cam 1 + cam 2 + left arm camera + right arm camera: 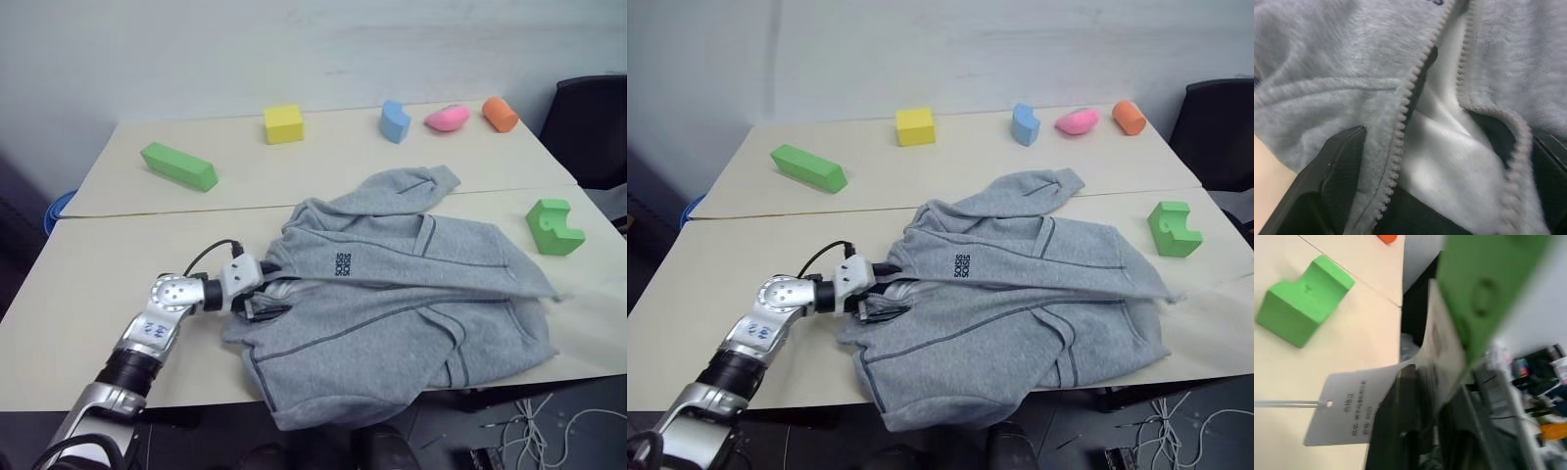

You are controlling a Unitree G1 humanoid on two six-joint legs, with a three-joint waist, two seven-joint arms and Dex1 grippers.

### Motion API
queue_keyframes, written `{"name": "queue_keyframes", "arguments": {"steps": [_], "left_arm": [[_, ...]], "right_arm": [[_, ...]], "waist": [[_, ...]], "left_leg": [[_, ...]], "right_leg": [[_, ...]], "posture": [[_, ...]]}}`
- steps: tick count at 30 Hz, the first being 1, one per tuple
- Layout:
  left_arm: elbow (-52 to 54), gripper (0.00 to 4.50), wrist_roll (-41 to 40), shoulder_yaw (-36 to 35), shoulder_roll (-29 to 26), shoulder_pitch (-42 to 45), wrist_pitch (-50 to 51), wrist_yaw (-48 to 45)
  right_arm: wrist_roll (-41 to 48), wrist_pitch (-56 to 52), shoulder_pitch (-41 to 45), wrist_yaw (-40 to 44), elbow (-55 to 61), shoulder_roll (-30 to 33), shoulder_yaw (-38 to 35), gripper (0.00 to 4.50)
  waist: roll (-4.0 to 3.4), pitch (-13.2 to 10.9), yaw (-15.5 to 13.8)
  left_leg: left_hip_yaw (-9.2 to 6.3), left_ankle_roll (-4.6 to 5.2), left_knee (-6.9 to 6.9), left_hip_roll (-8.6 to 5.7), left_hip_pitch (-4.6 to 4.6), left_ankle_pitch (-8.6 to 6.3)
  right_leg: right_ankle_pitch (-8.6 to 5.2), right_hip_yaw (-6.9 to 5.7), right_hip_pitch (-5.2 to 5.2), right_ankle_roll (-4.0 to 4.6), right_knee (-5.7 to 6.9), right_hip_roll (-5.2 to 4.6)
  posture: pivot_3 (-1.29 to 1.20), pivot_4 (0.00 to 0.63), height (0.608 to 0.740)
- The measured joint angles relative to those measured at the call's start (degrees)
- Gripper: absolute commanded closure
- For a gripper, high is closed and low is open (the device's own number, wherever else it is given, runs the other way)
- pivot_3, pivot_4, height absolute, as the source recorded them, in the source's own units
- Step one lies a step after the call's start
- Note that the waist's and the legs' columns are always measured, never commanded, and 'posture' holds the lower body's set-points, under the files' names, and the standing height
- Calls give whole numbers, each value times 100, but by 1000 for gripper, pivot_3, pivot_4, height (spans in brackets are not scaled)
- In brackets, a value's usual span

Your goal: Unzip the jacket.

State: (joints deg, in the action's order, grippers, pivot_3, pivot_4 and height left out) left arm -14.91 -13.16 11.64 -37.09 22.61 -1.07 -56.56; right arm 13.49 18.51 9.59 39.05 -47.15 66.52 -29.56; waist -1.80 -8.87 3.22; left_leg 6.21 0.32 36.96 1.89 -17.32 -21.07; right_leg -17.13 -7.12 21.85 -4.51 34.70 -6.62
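The light grey fleece jacket (411, 304) lies spread on the beige table (108, 323), its near side hanging over the front edge. My left gripper (257, 291) is at the collar end on the jacket's left side. In the left wrist view its black fingers (1337, 166) stand wide open, with the parted zip teeth (1405, 112) and the white lining between them. In the right wrist view a white printed hang tag (1352, 406) and a blurred green tag (1484, 284) rise right in front of my right gripper (1435, 396).
Foam blocks lie along the far side: a long green one (178, 165), a yellow cube (283, 123), a blue one (395, 120), a pink one (447, 117), an orange one (500, 114). A notched green block (554, 226) sits at the right. A black chair (593, 127) stands beyond.
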Motion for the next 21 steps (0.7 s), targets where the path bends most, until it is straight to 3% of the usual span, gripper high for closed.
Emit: {"name": "queue_keyframes", "arguments": {"steps": [5,7,9,14,17,21], "left_arm": [[745,0,-894,-695,-447,-573,770,-660],[1062,0,-1265,-1035,-659,-797,1089,-851],[1206,0,-1347,-1336,-840,-1041,1059,-979],[1372,0,-1281,-1880,-1120,-2041,579,-1194],[1422,0,-1217,-2061,-1119,-2433,386,-1181],[1645,0,-1159,-2325,-1046,-2786,220,-961]], "right_arm": [[1155,-976,-958,1191,1544,-330,-751,1569],[1739,-1253,-1466,1802,2565,-678,-1025,933],[2039,-1292,-1847,2312,3537,-879,-1030,201],[2190,-1201,-2376,3261,5251,-1316,-234,54],[1868,-817,-2349,3448,5342,-1662,312,54],[1521,-238,-2341,3536,4965,-1999,475,54]], "waist": [[38,-61,-111],[111,-112,-173],[134,-136,-187],[143,-145,-218],[145,-156,-286],[143,-158,-414]], "left_leg": [[-8,0,27,-3,-56,4],[-26,2,42,-1,-81,5],[-32,18,49,-7,-97,-15],[-31,36,49,-9,-102,-47],[-29,41,62,-11,-124,-53],[-45,58,122,-15,-211,-65]], "right_leg": [[-3,7,84,5,30,8],[2,4,93,9,31,7],[12,3,94,2,19,-4],[14,2,94,-2,-14,-10],[14,-5,114,-2,-16,-8],[15,-30,167,-4,21,-7]], "posture": [[0,150,740],[0,150,740],[0,150,740],[0,150,740],[0,150,740],[0,150,740]]}}
